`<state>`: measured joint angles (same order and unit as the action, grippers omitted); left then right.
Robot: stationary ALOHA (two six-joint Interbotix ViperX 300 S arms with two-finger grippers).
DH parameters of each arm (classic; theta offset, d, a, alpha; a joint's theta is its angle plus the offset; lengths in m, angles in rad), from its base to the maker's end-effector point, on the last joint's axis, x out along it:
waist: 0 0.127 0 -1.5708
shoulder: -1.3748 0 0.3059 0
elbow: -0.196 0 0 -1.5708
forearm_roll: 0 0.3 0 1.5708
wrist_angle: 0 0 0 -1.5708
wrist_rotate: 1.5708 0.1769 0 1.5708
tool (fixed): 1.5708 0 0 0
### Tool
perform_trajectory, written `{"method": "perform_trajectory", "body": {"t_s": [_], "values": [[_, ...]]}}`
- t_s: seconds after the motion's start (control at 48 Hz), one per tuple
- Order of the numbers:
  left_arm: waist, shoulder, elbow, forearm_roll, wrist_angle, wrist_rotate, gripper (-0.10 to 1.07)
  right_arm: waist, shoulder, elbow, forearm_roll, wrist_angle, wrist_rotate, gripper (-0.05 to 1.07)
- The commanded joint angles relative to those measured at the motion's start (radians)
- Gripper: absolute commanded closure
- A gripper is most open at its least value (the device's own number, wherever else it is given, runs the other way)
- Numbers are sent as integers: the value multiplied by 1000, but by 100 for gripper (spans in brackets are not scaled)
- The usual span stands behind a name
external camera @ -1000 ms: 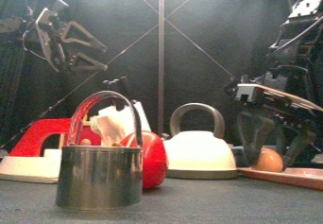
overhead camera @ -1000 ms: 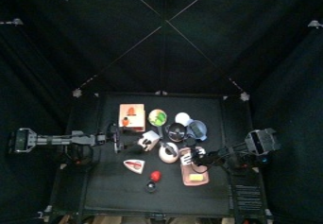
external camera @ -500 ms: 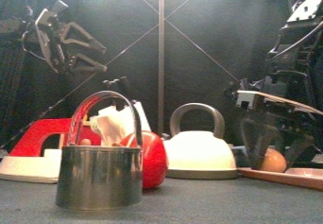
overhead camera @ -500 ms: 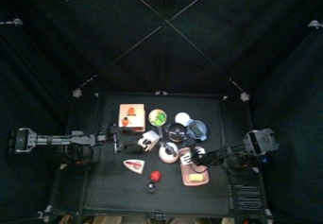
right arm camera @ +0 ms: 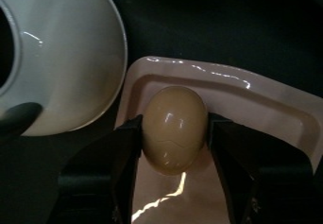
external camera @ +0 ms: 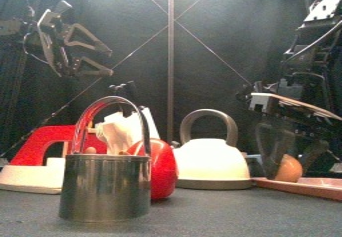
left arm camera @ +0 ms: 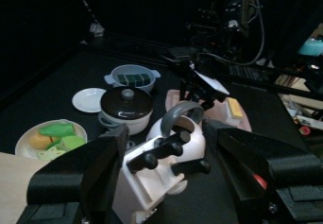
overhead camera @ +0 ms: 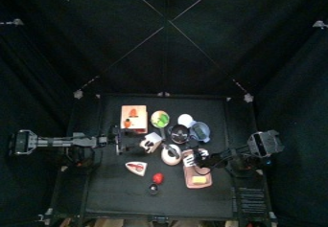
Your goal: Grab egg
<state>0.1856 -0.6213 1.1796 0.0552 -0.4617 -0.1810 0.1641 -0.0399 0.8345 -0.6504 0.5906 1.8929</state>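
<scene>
Right wrist view: the egg (right arm camera: 175, 124) is seen lying on a pink tray (right arm camera: 271, 176), which serves here as the landmark, and the right gripper (right arm camera: 177, 162) is set down over it, one black jaw on each side of the egg and close against it; whether the pads actually press the shell cannot be told. Just beside the tray, a white kettle (right arm camera: 57, 62) is seen, its rounded body nearly touching the tray's rim. In the front view the egg (external camera: 289, 168) is shown resting on the tray (external camera: 310, 187) at the table's right side, with the right gripper (external camera: 286, 146) hanging over it and the white kettle (external camera: 214, 161) standing just left of the tray. Farther left of the tray, a red item (external camera: 159, 169) is partly hidden by a metal bucket (external camera: 104, 186) with a red-trimmed handle, and a red-and-white object (external camera: 38, 159) lies beyond that. The left gripper (external camera: 56, 41) is held high above the table, well apart from the tray on the far left side, its jaws spread wide. In the top view the tray (overhead camera: 197, 179) is found near the table's right front, with the remaining items clustered to its left and behind it.
</scene>
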Motion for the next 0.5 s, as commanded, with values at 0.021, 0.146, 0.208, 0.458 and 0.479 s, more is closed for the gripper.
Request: {"method": "perform_trajectory", "body": {"t_s": [0.021, 0.146, 0.208, 0.458, 0.479], "values": [[0, 0, -12, 2, -6, 0, 2, 2, -64, -14, -6, 3, -6, 28], [2, 0, -11, 0, -6, 0, 2, 2, -77, -8, -11, 3, -12, 28], [0, 0, -11, 0, -6, 0, 2, 2, -78, -5, -21, 3, -17, 28], [0, 0, -9, 0, -6, -2, 2, 2, -78, -3, -35, 3, -21, 28], [0, 2, -9, 0, -5, -2, 2, 2, -80, -3, -37, 2, -21, 28]]}}
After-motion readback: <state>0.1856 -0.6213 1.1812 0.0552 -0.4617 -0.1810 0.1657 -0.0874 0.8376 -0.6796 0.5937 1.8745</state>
